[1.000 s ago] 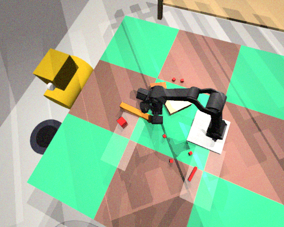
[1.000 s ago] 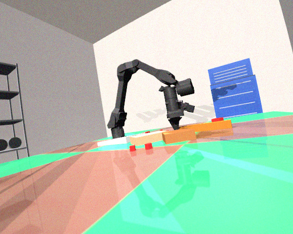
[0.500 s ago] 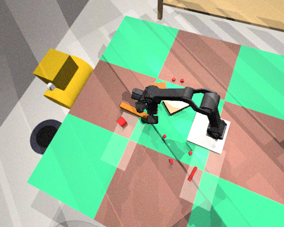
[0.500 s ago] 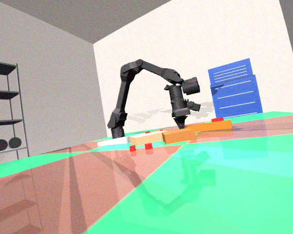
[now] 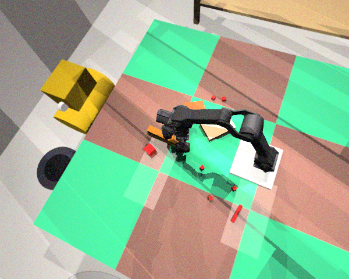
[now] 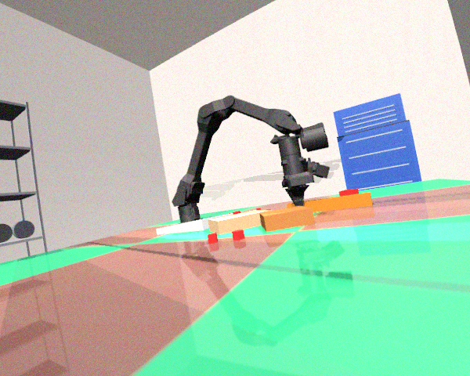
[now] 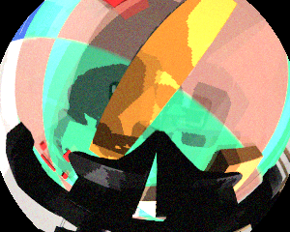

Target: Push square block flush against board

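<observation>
The long orange board (image 5: 157,132) (image 6: 350,201) (image 7: 145,72) lies flat. Its end nearer the arm's base is partly hidden by my gripper in the top view. The orange block (image 5: 196,104) (image 6: 287,219) (image 7: 238,156) lies flat, apart from the board, toward the top of the top view. The arm hides part of it there, so its full outline does not show. My gripper (image 6: 298,203) (image 7: 158,135) is shut and empty, pointing down low beside the board's nearer end. Whether the tips touch the board cannot be told.
A tan slab (image 5: 214,132) (image 6: 235,222) lies between the orange block and the white base plate (image 5: 244,168). A red block (image 5: 149,149) lies beside the board. Several small red cubes and a red bar (image 5: 237,213) lie around.
</observation>
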`<state>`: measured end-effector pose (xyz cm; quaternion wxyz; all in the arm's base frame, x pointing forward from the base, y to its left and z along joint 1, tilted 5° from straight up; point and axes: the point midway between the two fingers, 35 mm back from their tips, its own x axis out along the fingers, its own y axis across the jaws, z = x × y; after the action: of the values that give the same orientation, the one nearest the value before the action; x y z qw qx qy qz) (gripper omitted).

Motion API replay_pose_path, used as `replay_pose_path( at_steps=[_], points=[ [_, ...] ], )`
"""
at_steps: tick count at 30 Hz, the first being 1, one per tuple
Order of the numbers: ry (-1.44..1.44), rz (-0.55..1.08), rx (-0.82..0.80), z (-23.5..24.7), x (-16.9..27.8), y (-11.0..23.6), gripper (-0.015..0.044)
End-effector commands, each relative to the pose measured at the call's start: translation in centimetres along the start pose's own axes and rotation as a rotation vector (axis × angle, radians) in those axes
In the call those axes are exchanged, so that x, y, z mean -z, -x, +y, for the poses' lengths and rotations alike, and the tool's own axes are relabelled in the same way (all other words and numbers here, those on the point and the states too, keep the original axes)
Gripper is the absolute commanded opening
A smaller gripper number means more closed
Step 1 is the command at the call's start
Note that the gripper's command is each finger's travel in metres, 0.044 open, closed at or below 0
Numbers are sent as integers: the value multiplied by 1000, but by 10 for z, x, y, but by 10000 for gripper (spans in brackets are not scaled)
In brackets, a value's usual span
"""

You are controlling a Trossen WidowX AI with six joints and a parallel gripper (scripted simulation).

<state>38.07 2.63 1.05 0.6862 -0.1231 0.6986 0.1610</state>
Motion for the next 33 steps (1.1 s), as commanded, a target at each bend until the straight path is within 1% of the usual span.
replay_pose_path(
  at_steps=[1,29,30,31,33],
  points=[
    [-6,1,0,0,2,0,0],
    [-6,5,0,-1,47,-2,0],
    [-10,10,-5,0,43,-1,0],
    [-9,9,-4,0,42,8,0],
    [-7,6,-1,0,42,40,0]
  ],
)
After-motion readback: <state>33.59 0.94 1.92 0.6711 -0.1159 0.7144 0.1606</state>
